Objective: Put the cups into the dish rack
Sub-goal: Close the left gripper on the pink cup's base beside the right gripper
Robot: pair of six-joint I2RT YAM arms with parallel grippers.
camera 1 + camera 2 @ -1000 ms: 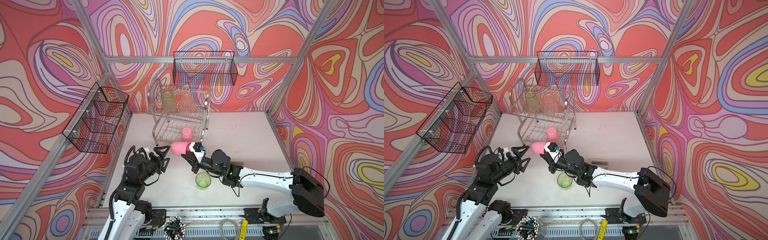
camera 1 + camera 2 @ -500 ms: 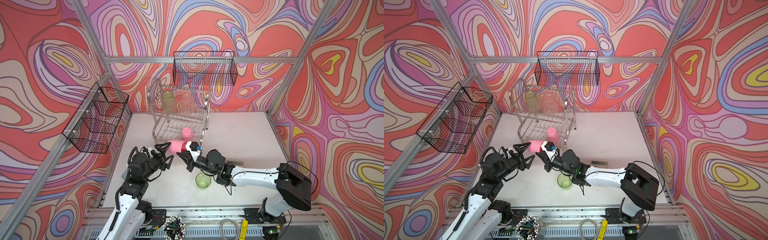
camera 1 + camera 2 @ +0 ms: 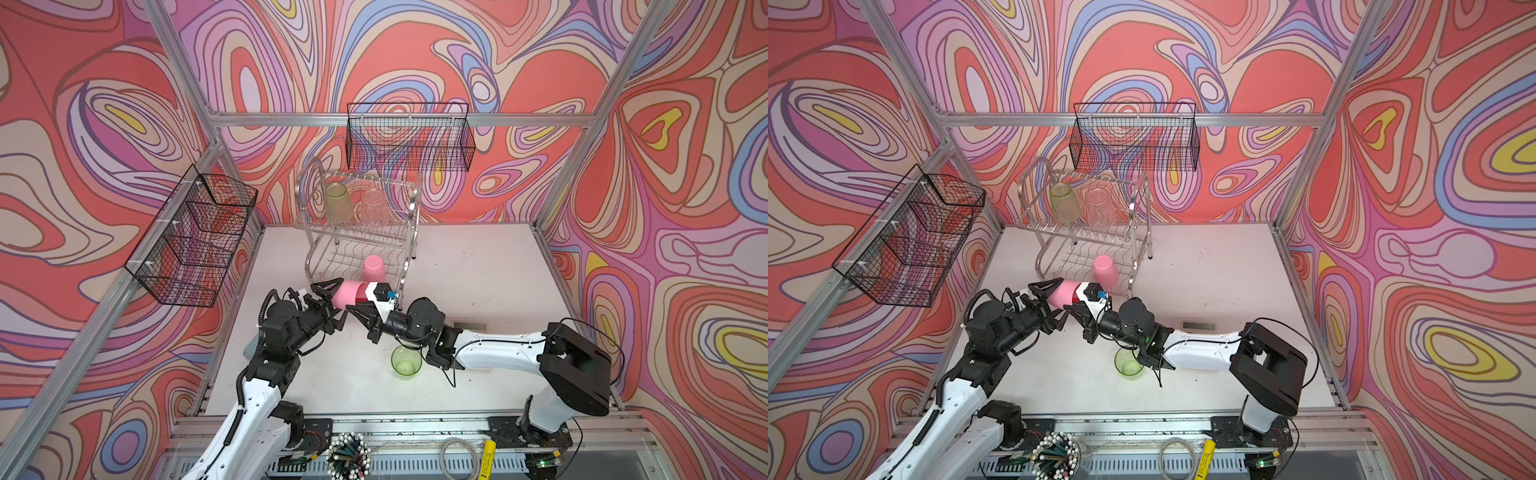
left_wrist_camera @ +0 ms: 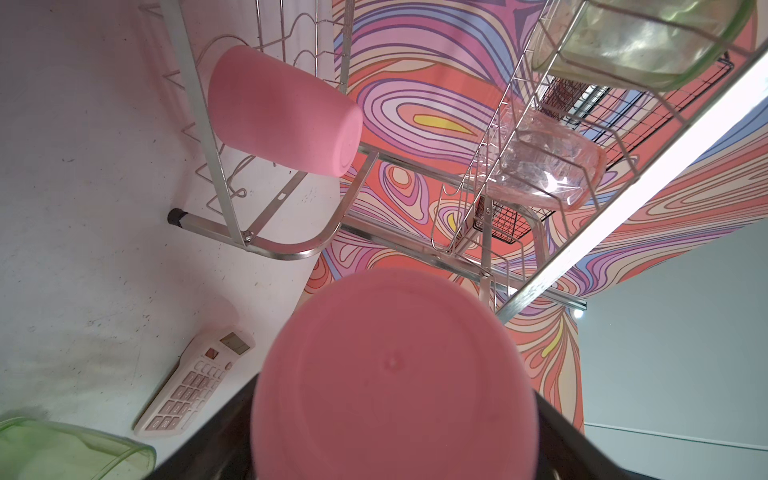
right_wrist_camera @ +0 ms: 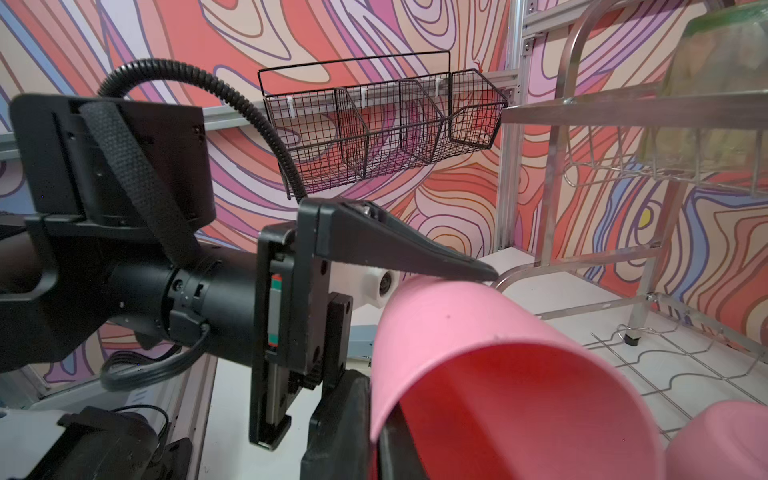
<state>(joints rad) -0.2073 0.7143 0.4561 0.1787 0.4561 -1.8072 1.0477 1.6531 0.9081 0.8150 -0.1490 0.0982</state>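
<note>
My right gripper (image 3: 356, 306) (image 3: 1074, 308) is shut on the rim of an opaque pink cup (image 3: 347, 294) (image 3: 1064, 294) (image 5: 478, 353), which lies sideways above the table. One jaw is inside the rim and one outside. My left gripper (image 3: 333, 303) (image 3: 1055, 302) is open, its fingers (image 5: 395, 253) flanking the cup's closed base (image 4: 395, 374). The dish rack (image 3: 409, 208) (image 3: 1136, 208) (image 4: 249, 241) stands just behind. Its upper tier holds a green cup (image 3: 338, 203) (image 3: 1064, 203) and a clear ribbed cup (image 3: 374, 208) (image 3: 1099, 206). A second pink cup (image 3: 374, 268) (image 3: 1104, 270) (image 4: 282, 112) sits on the lower tier. Another green cup (image 3: 406, 362) (image 3: 1128, 365) stands on the table under my right arm.
Black mesh baskets hang on the left wall (image 3: 195, 241) and the back wall (image 3: 409, 137). A calculator (image 4: 195, 382) (image 3: 465, 325) lies on the white table beneath my right arm, partly hidden by it. The rack's front leg (image 3: 401, 291) is close behind the held cup.
Both arms have closed in on each other. The right carried the pink cup leftward, and the left gripper came up until its open fingers straddle the cup's base.
</note>
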